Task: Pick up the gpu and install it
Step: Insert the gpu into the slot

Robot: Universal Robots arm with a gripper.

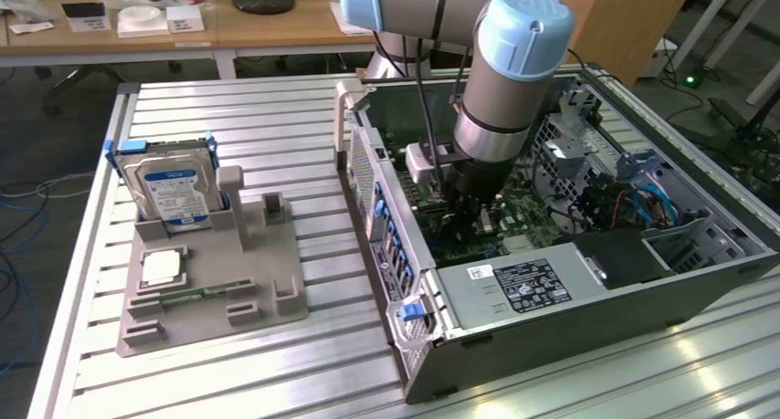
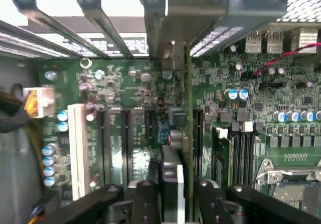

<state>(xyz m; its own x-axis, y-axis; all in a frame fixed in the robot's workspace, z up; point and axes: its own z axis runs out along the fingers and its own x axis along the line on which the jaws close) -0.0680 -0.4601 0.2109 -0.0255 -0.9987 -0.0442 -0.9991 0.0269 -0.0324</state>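
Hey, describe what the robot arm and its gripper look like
The arm is a thick silver-grey tube with a pale blue rounded cap on its joint, and a dark band rings the wrist end. A thin black cable runs down beside it. The gripper is black, with rounded, bolted finger links.

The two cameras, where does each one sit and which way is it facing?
Exterior view: off the arm, raised, looking down on the slatted table, open computer case and the robot arm.
Wrist view: on the wrist, facing the motherboard; claw holds the gpu.
Shared: the case interior with its motherboard.
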